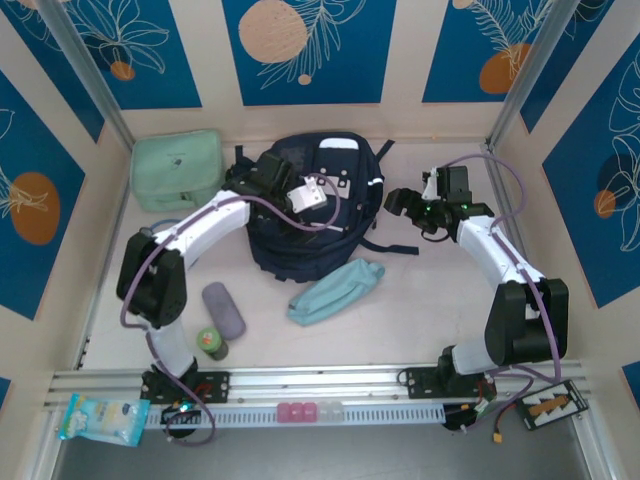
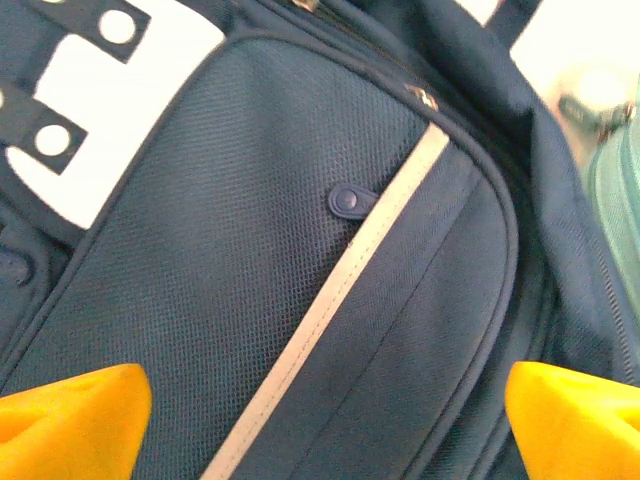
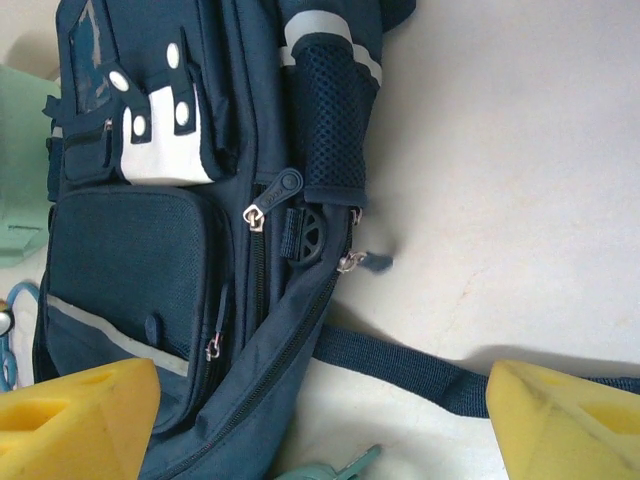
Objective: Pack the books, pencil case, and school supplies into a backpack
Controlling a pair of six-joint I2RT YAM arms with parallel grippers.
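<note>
Navy backpack [image 1: 340,235] sits at the table's far middle, apparently zipped shut. Your left fingers [image 2: 70,420] hang spread over its front, and your right fingers [image 3: 565,410] are spread beside it. Pencil case [image 1: 335,290] and purple case [image 1: 223,310] lie outside toward the near edge, so packing looks barely begun.

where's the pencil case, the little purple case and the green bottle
light-blue pencil case [image 1: 335,290]: top external view, middle of the pouch
greyish-purple case [image 1: 223,310]: top external view, middle of its upper side
green bottle [image 1: 211,343]: top external view, its top
</note>
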